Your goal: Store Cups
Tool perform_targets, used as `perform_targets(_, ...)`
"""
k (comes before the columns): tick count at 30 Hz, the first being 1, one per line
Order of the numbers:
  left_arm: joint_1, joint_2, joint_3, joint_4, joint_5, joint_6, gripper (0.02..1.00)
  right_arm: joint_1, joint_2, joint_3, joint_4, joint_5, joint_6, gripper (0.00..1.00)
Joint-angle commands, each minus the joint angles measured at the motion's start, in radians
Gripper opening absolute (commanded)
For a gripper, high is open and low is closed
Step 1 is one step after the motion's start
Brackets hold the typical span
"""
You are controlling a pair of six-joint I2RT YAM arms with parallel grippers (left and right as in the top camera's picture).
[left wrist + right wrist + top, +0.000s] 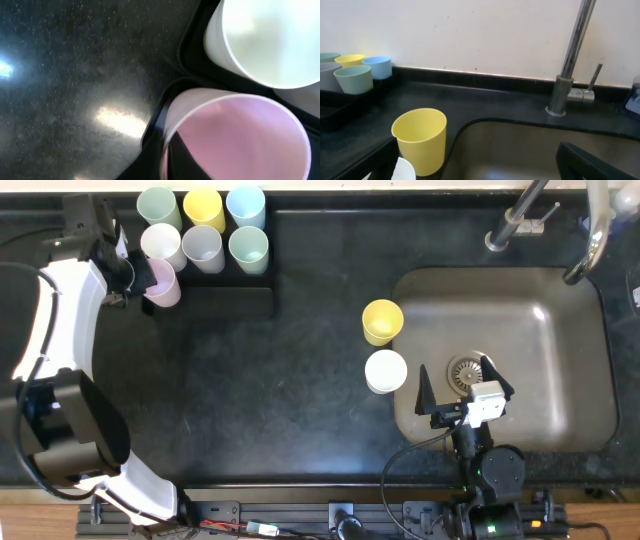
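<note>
Left end effector [138, 280] pinches the rim of the pink cup [162, 283] at the black tray's [240, 305] left edge, beside six other cups [203, 245]. Right end effector [460, 382] hangs wide open above the steel sink [560, 320]. On the dark speckled surface [250, 400], a yellow cup [382, 321] and a white cup [386, 371] stand just beside the sink. The right wrist view adds a pale wall [470, 30] behind the faucet [570, 65]. The left wrist view shows a pale cup [270, 40] next to the pink one.

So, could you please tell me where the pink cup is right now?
The pink cup sits far left in the top view, at the black tray's left end, beside a white cup.
</note>
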Motion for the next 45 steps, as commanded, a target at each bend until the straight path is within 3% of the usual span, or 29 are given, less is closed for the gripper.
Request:
perform_targets(1,0.008,0.010,-0.003,0.014,0.013,0.015,0.268,-0.007,-0.008,-0.013,0.005,-0.006,0.007,0.998)
perform_targets(10,0.008,-0.021,-0.003,0.006,0.012,0.016,0.446,-0.007,-0.008,-0.013,0.005,-0.006,0.007,0.998)
perform_targets(18,-0.034,-0.278,-0.003,-0.030,0.012,0.011,0.671,-0.007,-0.008,-0.013,0.005,-0.006,0.007,0.998)
perform_targets(21,-0.154,-0.401,-0.003,-0.041,-0.018,-0.053,0.739,-0.007,-0.008,-0.013,0.005,-0.006,0.007,0.996)
perform_targets(25,-0.457,-0.447,0.013,-0.063,-0.079,-0.219,0.816,-0.007,-0.008,-0.013,0.005,-0.006,0.007,0.996)
perform_targets(33,-0.829,-0.333,0.013,-0.092,-0.101,-0.423,0.829,-0.007,-0.008,-0.013,0.005,-0.006,0.007,0.998)
perform_targets(39,-0.960,-0.182,0.040,-0.093,-0.097,-0.465,0.829,-0.007,-0.008,-0.013,0.005,-0.006,0.007,0.998)
perform_targets(45,-0.983,-0.038,0.116,-0.093,-0.070,-0.465,0.829,-0.007,-0.008,-0.013,0.005,-0.006,0.007,0.996)
